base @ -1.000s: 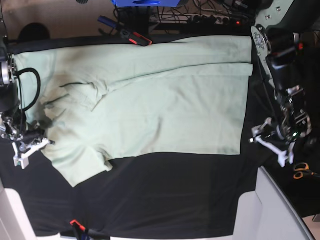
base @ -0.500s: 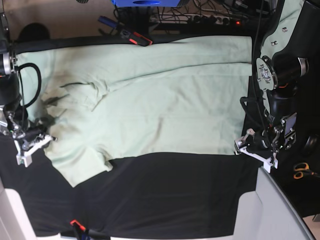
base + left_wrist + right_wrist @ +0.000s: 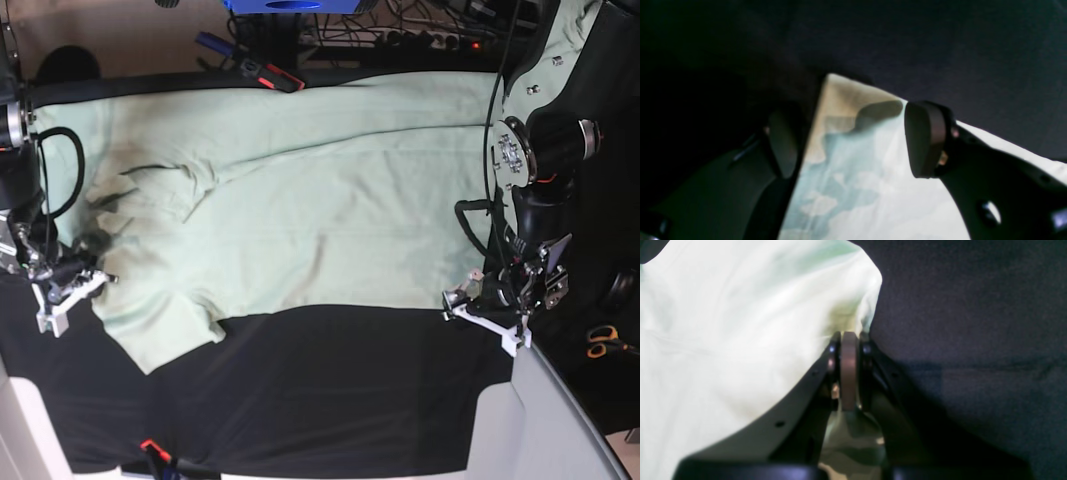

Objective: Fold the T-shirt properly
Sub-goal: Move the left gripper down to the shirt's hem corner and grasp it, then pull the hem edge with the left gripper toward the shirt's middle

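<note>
Counter: black cloth covering (image 3: 340, 390) spans the whole work surface; cables and clutter sit along the far edge.
T-shirt: the pale mint-green T-shirt (image 3: 320, 210) lies spread flat across the far half of the counter, one short sleeve (image 3: 160, 335) jutting toward the near side.
Left gripper: the left gripper (image 3: 850, 140) has its jaws spread wide, straddling a corner of the T-shirt's hem; that corner lies between the two fingers, with no grip on it.
Right gripper: the right gripper (image 3: 849, 371) is clamped tight, pads pressed together on a fold of the T-shirt's edge beside the sleeve.
Scissors: orange-handled scissors (image 3: 605, 342) lie well apart from the cloth.
</note>
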Robot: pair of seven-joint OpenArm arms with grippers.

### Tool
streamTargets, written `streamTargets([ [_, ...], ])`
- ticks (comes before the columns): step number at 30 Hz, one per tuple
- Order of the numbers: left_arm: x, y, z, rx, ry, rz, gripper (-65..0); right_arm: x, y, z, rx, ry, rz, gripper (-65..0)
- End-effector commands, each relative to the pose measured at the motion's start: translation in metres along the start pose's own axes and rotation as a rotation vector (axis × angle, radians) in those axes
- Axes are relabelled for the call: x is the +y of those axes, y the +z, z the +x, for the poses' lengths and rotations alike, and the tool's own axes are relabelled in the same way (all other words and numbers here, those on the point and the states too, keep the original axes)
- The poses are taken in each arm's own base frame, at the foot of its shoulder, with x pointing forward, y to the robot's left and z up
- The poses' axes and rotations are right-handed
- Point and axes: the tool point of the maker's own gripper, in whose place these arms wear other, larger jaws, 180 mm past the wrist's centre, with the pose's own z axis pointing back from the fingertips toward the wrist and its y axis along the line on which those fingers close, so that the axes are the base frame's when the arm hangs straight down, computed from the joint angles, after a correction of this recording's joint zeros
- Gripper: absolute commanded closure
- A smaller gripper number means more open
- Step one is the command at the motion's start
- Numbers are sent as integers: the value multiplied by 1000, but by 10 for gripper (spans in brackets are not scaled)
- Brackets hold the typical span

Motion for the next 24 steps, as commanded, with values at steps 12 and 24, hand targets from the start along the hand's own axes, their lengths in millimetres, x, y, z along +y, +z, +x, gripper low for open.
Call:
streamTargets([
  [12,3,-8,-14,1,35,-6,-121,-5,5,26,-58,5,-1,0],
  [24,4,-2,7,-67,13,-3,0,-5,5,31,-75,-4,0,0],
])
